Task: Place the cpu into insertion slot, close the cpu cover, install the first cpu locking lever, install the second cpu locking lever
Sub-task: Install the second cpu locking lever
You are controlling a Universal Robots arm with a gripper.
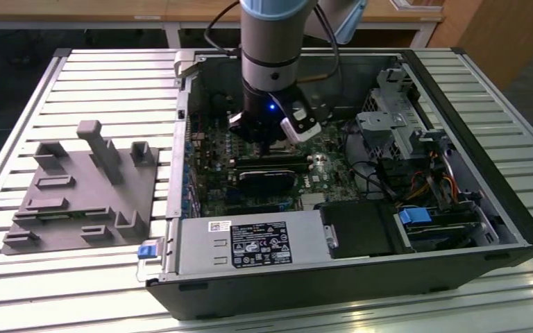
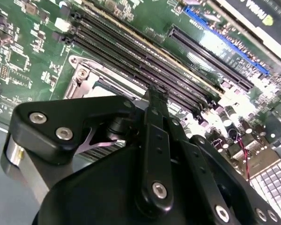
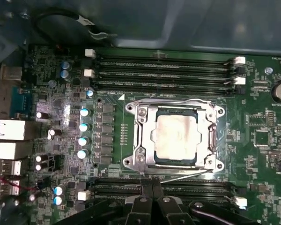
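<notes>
The pale silvery-beige square cpu (image 3: 176, 137) sits in the dark square insertion slot (image 3: 197, 161), the thin silvery metal cpu cover (image 3: 141, 137) closed flat around it. Your black gripper (image 3: 152, 202) hovers at the socket's 6 o'clock edge, jaws shut together, holding nothing. Judged risk: descending here, the fingertips could strike the long black memory slots (image 3: 164, 70).

No print can be made out: the label (image 1: 259, 244) on the grey power supply box (image 1: 248, 246) carries marks too small to tell.
</notes>
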